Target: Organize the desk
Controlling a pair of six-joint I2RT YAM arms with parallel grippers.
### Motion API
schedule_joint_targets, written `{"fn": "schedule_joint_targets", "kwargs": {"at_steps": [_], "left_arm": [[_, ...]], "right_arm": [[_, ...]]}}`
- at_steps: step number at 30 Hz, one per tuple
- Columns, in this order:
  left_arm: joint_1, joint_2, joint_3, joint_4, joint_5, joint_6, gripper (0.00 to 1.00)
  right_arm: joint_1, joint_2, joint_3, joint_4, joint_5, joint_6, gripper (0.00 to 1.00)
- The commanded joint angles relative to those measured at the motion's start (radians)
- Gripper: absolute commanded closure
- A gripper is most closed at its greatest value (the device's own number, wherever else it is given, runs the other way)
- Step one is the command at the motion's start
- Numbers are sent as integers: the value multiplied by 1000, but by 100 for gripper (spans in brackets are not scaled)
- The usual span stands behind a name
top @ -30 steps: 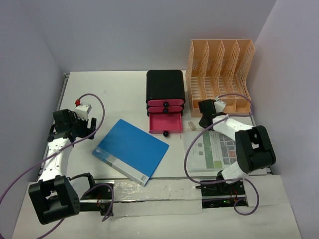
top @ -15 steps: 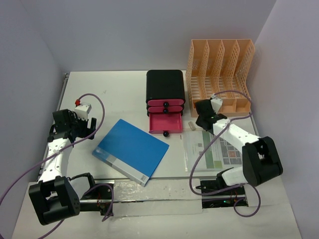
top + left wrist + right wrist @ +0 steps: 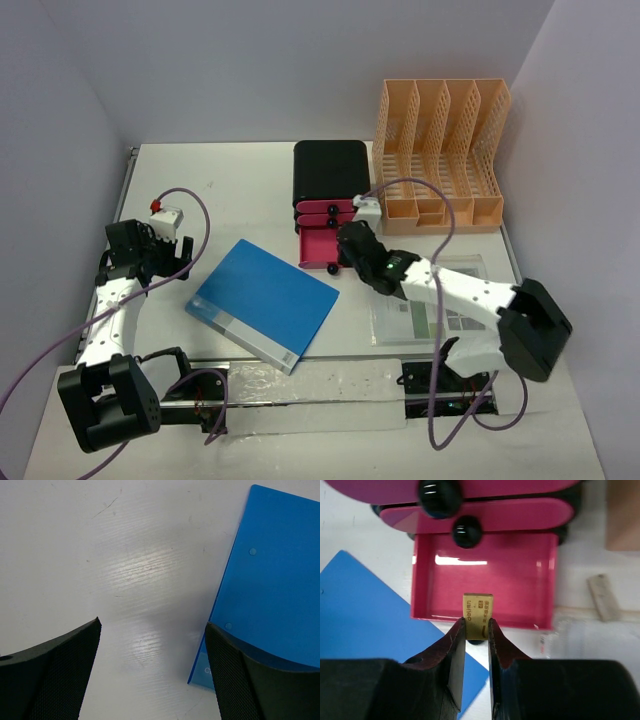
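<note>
The white desk point(image 3: 230, 190) holds a black drawer box point(image 3: 330, 170) with its bottom pink drawer point(image 3: 320, 247) pulled open. My right gripper point(image 3: 352, 247) hovers at the drawer's front edge. In the right wrist view it point(image 3: 476, 625) is shut on a small tan eraser point(image 3: 478, 605), held above the front rim of the empty pink drawer point(image 3: 520, 575). A second eraser point(image 3: 603, 596) lies on the desk to the drawer's right. My left gripper point(image 3: 183, 258) is open and empty over bare desk point(image 3: 125, 555), just left of the blue folder point(image 3: 280, 575).
The blue folder point(image 3: 262, 302) lies flat at front centre. An orange slotted file rack point(image 3: 440, 150) stands at the back right. A clear sleeve with a printed sheet point(image 3: 445, 305) lies under the right arm. A metal rail point(image 3: 300, 380) runs along the near edge.
My right arm has swung left from beside the file rack to the open pink drawer, eraser in its grip. The left arm has not moved.
</note>
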Motion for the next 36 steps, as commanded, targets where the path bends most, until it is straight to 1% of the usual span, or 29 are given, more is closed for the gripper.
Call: {"fn": "schedule_joint_targets", "kwargs": {"at_steps": [1, 2, 6, 11, 12, 13, 14, 16, 18, 19, 20, 24, 27, 32, 36], "left_arm": [[9, -22, 16, 2, 32, 13, 10], [9, -22, 13, 1, 32, 13, 10], [9, -19, 13, 1, 30, 16, 10], [9, -9, 13, 1, 34, 18, 10], [9, -6, 13, 1, 33, 18, 10], [9, -4, 13, 1, 32, 18, 10], [10, -3, 13, 1, 32, 18, 9], [10, -1, 14, 0, 33, 17, 10], [10, 1, 14, 1, 32, 16, 10], [10, 1, 14, 1, 33, 16, 10], [10, 1, 14, 0, 34, 17, 10], [10, 1, 14, 0, 37, 18, 10], [10, 2, 14, -1, 40, 19, 10], [10, -2, 14, -5, 43, 21, 9], [10, 1, 16, -9, 50, 22, 10]], "right_arm": [[41, 214, 143, 96, 36, -53, 95], [43, 223, 174, 85, 42, -56, 95], [70, 372, 273, 30, 64, -39, 94], [73, 440, 318, 14, 65, -10, 88], [73, 448, 324, 9, 67, -6, 86], [73, 460, 332, 0, 66, -4, 81], [73, 470, 340, -9, 66, -4, 80], [74, 491, 361, -42, 54, -4, 61], [75, 503, 373, -61, 35, -2, 46], [74, 499, 372, -67, 32, 1, 42], [73, 494, 369, -70, 29, 6, 40], [74, 431, 327, -58, 24, 12, 36], [74, 372, 300, -67, 28, 10, 36], [61, 163, 179, -65, 55, 1, 39], [-27, 20, 85, -138, 45, 42, 40]]}}
